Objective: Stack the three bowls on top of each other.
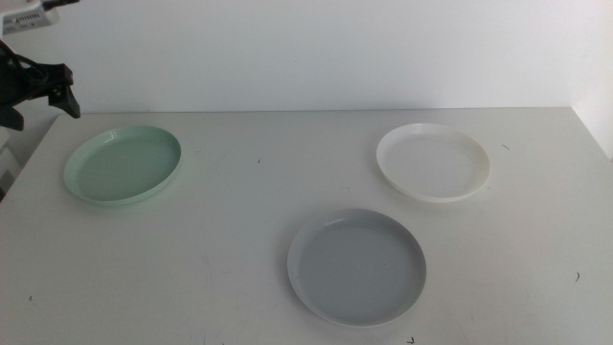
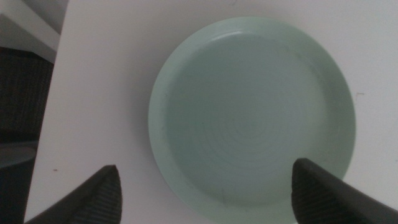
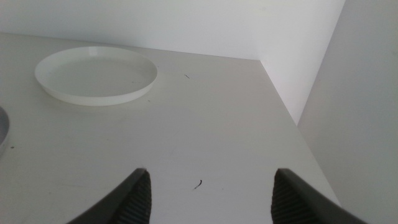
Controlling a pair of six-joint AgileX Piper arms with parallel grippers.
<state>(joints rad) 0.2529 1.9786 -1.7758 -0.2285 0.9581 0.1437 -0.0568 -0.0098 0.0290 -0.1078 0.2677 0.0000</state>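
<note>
Mint green plastic fills the left wrist view: the mint green bowl [image 2: 252, 112] lies directly under the left gripper [image 2: 205, 193], its rim between the two dark jaws, which stand wide apart and hold nothing. In the middle view this gripper [image 1: 59, 94] hangs above the table [image 1: 239, 192], just beyond the far left edge of the same bowl [image 1: 123, 165] — so this arm is clearly the nearer one to it, and I judge a descent onto the near rim is the next move.

The bowl is round, so it has no long axis; any point of the rim will serve.

The pale grey bowl [image 1: 356, 265] lies well apart from the green one, toward the front of the table, and the white bowl [image 1: 433, 161] lies beyond the grey one, to its right. None touches another; the stack is not yet begun.

The right gripper [image 3: 205, 193] waits over bare table, well short of the white bowl [image 3: 95, 76] — jaws only part open, empty.
</note>
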